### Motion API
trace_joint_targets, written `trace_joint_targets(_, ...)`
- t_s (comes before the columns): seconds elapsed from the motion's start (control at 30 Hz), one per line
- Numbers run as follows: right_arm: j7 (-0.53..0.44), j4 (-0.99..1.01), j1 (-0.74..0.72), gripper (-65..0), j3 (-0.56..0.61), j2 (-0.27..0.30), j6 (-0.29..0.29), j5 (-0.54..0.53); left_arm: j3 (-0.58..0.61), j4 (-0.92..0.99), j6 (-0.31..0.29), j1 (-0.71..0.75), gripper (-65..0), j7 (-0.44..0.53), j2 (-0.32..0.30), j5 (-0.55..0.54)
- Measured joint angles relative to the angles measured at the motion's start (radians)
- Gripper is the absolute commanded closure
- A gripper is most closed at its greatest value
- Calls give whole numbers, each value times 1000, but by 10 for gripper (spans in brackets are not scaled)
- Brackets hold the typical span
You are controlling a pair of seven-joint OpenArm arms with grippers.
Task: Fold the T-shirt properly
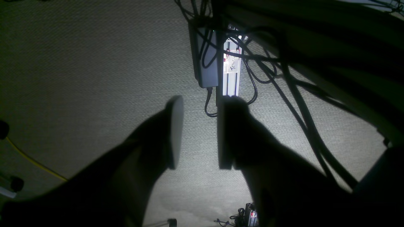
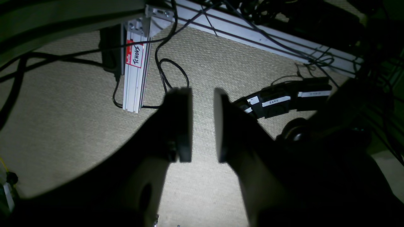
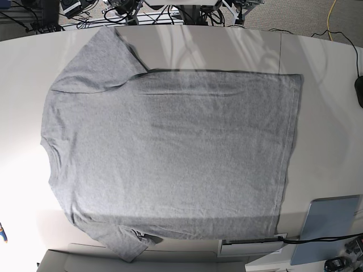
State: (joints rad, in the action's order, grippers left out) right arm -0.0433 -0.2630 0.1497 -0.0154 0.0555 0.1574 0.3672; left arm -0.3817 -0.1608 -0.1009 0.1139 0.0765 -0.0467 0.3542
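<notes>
The heather-grey T-shirt lies flat on the white table, plain side up, with no lettering showing. Its neck is at the left, its hem at the right, one sleeve at the far left and the other at the near left. The ends of both arms show at the top edge of the base view. My left gripper is open and empty, hanging over the carpet floor. My right gripper is open with a narrower gap, also empty over the carpet. The shirt does not show in either wrist view.
A grey-blue flat panel lies at the table's near right corner. A dark object sits at the right edge. Below, an aluminium leg with a red label, loose black cables and a power brick crowd the floor.
</notes>
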Motion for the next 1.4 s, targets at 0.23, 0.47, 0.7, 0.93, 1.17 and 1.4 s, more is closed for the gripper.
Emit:
trace_joint_targets(0.23,-3,0,2,-127,0,0,0,0,0,0,0,2,-203,0,0,0)
trace_joint_targets(0.47,-14,0,9,-127,0,0,0,0,0,0,0,2,-203,2,0,0)
trace_joint_targets(0.7,-25,0,16,-127,0,6,-2,0,0,0,0,3,-203,7,0,0)
trace_joint_targets(0.93,-30,-1,25,-127,0,8,0,-1,0,-1,0,5,-203,43,0,0)
trace_joint_targets(1.17,-113,-5,108,-127,2,43,1,-43,0,-126,0,111,-203,45,0,-39)
trace_joint_targets(1.4,-141,-99,233,-127,2,108,0,-78,0,-373,-96,284,-203,26,-1,-45)
